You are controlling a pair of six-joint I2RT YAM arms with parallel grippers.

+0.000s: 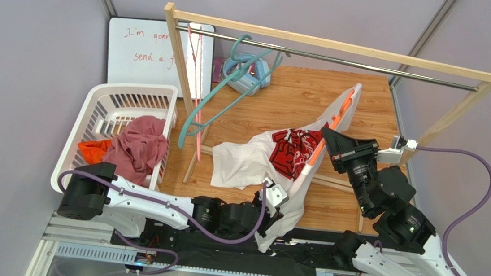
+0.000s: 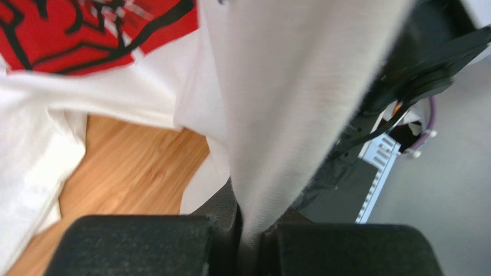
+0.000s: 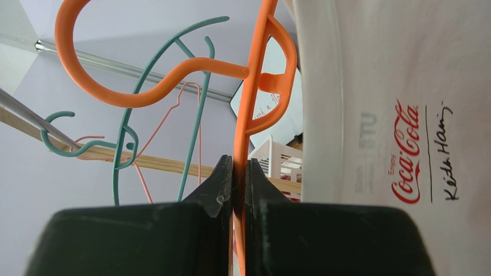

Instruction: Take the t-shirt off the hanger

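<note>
Pinching the t-shirt (image 2: 288,86) edge — left jaws; right jaws clamp the orange hanger (image 3: 243,126).

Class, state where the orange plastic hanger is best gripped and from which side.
Grip the orange plastic hanger on its thin bar below the hook, from the shirt-free side, where the right gripper pinches it: narrow, flat, clear of the white t-shirt.

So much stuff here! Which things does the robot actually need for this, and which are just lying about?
In the job: white t-shirt, orange hanger, left gripper, right gripper.
Lying about: teal hanger, pink hanger, basket, whiteboard, wooden rail.
</note>
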